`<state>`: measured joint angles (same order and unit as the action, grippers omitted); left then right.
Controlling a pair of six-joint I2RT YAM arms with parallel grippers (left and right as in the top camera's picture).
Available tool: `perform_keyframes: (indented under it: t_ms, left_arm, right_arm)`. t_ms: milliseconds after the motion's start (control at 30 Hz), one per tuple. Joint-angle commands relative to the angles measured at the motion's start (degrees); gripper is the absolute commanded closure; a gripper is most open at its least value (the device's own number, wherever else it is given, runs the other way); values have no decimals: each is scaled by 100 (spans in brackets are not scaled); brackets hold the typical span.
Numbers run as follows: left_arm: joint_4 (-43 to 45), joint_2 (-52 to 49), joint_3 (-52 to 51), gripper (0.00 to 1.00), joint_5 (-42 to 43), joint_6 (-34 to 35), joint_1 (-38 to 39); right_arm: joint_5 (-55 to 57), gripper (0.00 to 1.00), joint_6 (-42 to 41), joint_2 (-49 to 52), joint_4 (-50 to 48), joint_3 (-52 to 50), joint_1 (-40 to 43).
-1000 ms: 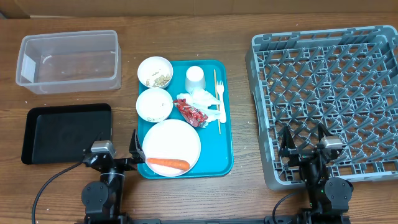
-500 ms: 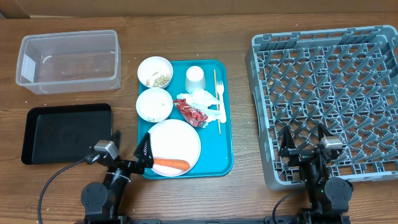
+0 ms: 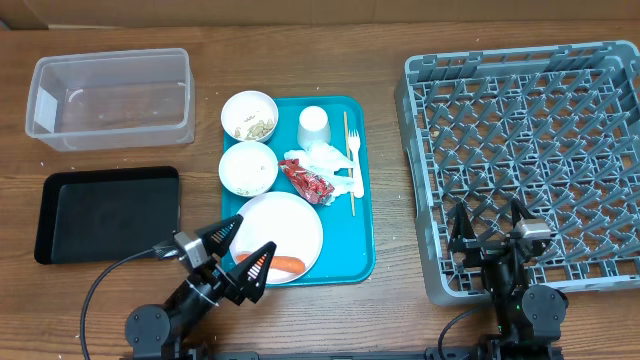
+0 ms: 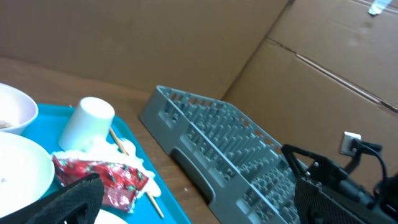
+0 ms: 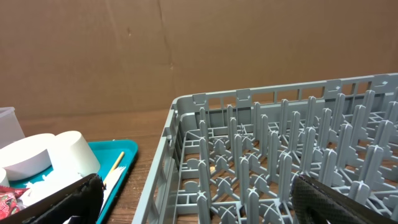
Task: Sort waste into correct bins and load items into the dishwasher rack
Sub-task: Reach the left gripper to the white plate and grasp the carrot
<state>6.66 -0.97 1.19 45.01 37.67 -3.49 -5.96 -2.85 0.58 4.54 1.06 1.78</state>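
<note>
On the teal tray (image 3: 362, 215) lie a bowl of food scraps (image 3: 249, 115), a second bowl (image 3: 248, 168), a cup (image 3: 313, 126), crumpled napkins (image 3: 325, 158), a red wrapper (image 3: 308, 180) and a large plate (image 3: 285, 222) with an orange carrot (image 3: 288, 265). My left gripper (image 3: 240, 252) stands open over the plate's near left rim, just left of the carrot. In the left wrist view the wrapper (image 4: 102, 177) and the cup (image 4: 87, 121) lie ahead of the left gripper (image 4: 199, 211). My right gripper (image 3: 490, 226) hangs open over the near left corner of the grey rack (image 3: 530, 130), nothing between its fingers.
The clear tub (image 3: 110, 98) stands at the back left, with the black tray (image 3: 108, 212) in front of it. A white plastic fork (image 3: 354, 165) and a wooden stick (image 3: 347, 150) lie beside the napkins. The rack's upright pegs (image 5: 280, 155) fill the lower right of the right wrist view.
My left gripper has swung right, from beside the teal tray's left edge to over the plate's near rim by the carrot. The right arm has not moved.
</note>
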Motion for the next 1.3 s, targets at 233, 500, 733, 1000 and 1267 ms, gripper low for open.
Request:
perform_keyframes:
  t_ms: [233,500,733,1000,1267]
  left_arm:
    - [-2343,-608,1917,0,-339,-586,-24]
    - [-4638,-2793,3978,0,-503,-1604,4]
    - [-5182,-4133,4981,0,448,-1552,101]
    - [-5477,-4531,4979,0,-190,-988,271]
    - [-5982,-4551,4983,0,-2415,-20,1266]
  right_arm:
    - [35,0,-11,-35,-20,-59,11]
    - [35,0,-11,-35,-20,-59,11]
    - [35,0,-11,-35,-20,-59,13]
    - [35,0,-11,-35,-20,-59,11]
    - [35,0,-11,-35,-20,-59,13]
